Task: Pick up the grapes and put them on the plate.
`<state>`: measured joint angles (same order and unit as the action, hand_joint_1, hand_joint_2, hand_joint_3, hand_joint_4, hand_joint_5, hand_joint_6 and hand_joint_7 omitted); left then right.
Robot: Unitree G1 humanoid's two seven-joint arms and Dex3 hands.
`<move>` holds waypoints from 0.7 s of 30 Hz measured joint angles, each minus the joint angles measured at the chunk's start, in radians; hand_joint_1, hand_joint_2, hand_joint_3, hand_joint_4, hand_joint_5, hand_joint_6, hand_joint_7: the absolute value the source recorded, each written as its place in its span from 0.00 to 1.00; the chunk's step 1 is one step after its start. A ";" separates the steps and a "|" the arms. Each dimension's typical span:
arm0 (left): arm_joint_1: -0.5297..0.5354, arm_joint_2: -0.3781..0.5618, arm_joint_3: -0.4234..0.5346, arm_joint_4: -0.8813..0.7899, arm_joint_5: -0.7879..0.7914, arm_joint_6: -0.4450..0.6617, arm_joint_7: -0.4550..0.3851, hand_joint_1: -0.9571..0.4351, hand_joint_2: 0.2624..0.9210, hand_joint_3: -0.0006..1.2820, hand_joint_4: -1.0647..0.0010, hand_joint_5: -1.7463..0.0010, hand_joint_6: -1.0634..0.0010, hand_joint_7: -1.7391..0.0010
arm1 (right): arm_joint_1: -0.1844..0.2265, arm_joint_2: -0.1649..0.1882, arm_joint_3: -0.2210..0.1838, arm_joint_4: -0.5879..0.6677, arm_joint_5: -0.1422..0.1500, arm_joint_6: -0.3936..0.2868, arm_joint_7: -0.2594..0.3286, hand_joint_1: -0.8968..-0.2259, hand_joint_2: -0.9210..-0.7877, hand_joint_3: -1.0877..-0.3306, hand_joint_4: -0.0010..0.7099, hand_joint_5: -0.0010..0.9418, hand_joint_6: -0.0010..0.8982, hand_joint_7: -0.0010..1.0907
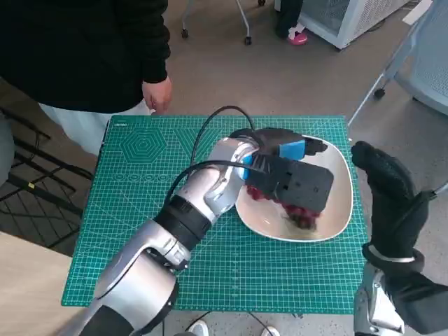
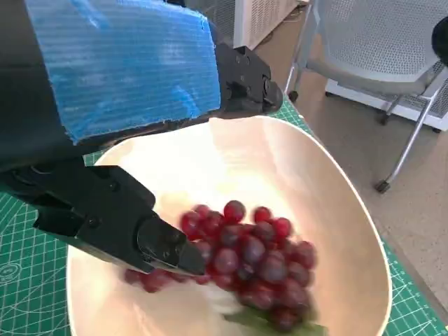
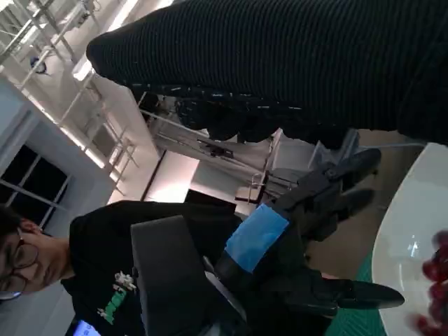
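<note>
Head view: left hand (image 1: pixel 290 178) covers most of the grapes (image 1: pixel 302 217) on the plate (image 1: pixel 339 199); right hand (image 1: pixel 388 189) raised, empty, fingers loosely apart.
Left wrist view: grapes (image 2: pixel 245 255) lie in the plate (image 2: pixel 336 203), fingers (image 2: pixel 150 238) spread beside them, gripping nothing.

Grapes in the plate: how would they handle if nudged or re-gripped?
The grapes are a loose bunch of round berries, so probably floppy, with berries apt to detach and roll. Their glossy skins look slippery and likely bruise under the left hand. The plate's raised rim should contain strays.

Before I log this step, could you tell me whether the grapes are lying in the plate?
Yes, the grapes lie inside the plate.
</note>
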<state>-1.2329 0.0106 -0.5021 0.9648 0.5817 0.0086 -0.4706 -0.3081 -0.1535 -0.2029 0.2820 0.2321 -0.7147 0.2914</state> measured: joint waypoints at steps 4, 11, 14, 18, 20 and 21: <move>0.003 0.011 0.004 0.004 -0.007 -0.019 0.000 0.39 0.86 0.02 1.00 1.00 0.87 1.00 | -0.012 0.001 0.006 0.011 0.001 -0.001 0.000 0.37 0.00 0.45 0.45 0.00 0.07 0.24; 0.041 0.061 0.056 0.002 -0.074 -0.117 0.000 0.42 0.95 0.03 1.00 1.00 0.87 1.00 | -0.028 0.002 0.012 0.026 0.008 -0.002 0.003 0.37 0.00 0.45 0.45 0.00 0.07 0.23; 0.079 0.094 0.114 0.006 -0.142 -0.213 0.011 0.42 0.98 0.03 0.98 0.99 0.85 0.99 | -0.029 0.003 0.014 0.027 0.010 -0.003 0.006 0.37 0.00 0.45 0.45 0.00 0.07 0.23; 0.149 0.119 0.242 0.038 -0.281 -0.367 0.050 0.38 0.99 0.07 0.91 0.98 0.80 0.98 | -0.029 0.004 0.015 0.027 0.021 -0.003 0.012 0.37 0.00 0.46 0.45 0.00 0.07 0.23; 0.187 0.120 0.314 0.053 -0.361 -0.426 0.063 0.35 1.00 0.12 0.88 0.98 0.78 0.98 | -0.029 0.004 0.015 0.027 0.027 -0.003 0.015 0.37 0.00 0.46 0.45 0.00 0.08 0.23; 0.207 0.119 0.348 0.057 -0.402 -0.450 0.062 0.34 1.00 0.16 0.87 0.98 0.78 0.98 | -0.030 0.004 0.015 0.027 0.030 -0.003 0.016 0.37 0.00 0.46 0.45 0.00 0.08 0.23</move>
<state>-1.0264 0.1294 -0.1537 1.0220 0.1802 -0.4412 -0.4082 -0.3377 -0.1499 -0.1875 0.3092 0.2624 -0.7178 0.3078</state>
